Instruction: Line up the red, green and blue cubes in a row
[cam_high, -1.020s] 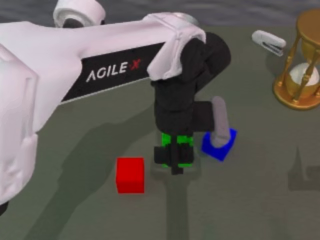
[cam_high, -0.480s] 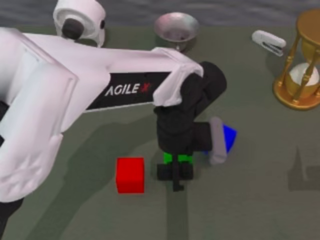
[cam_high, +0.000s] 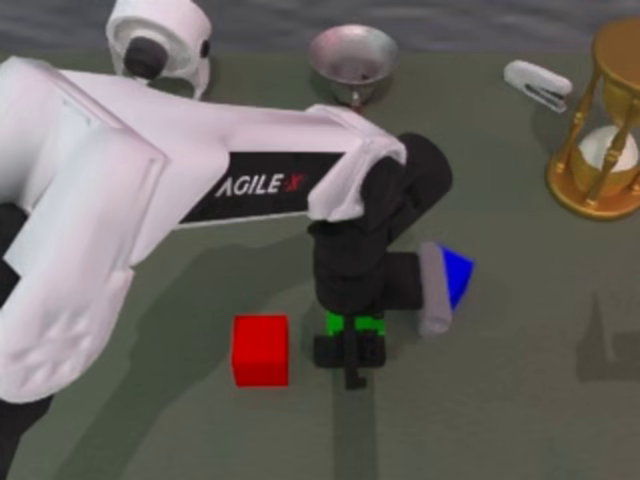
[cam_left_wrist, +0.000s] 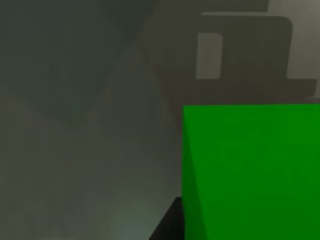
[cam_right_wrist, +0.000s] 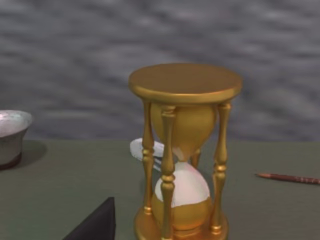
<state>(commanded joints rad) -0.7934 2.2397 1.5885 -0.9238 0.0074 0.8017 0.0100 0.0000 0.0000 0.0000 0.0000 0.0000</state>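
My left gripper (cam_high: 350, 350) hangs over the middle of the table, shut on the green cube (cam_high: 355, 323). In the left wrist view the green cube (cam_left_wrist: 250, 170) fills one corner, with one dark fingertip (cam_left_wrist: 169, 225) against its side and its shadow on the table beyond. The red cube (cam_high: 261, 350) sits on the table just left of the gripper. To the gripper's right the blue cube (cam_high: 458, 275) is partly hidden behind the arm's grey part. My right arm is parked outside the top view; its gripper (cam_right_wrist: 97, 225) shows only as a dark wedge.
A gold hourglass (cam_high: 600, 130) (cam_right_wrist: 185, 150) stands at the back right, close to the right wrist camera. A white stapler (cam_high: 540, 85) lies left of it. A silver bowl (cam_high: 353, 55) stands at the back middle. A pencil (cam_right_wrist: 290, 178) lies beyond the hourglass.
The left arm has come down to the green cube, uncovering the bowl. Less of the green and blue cubes shows now. The red cube has not moved.
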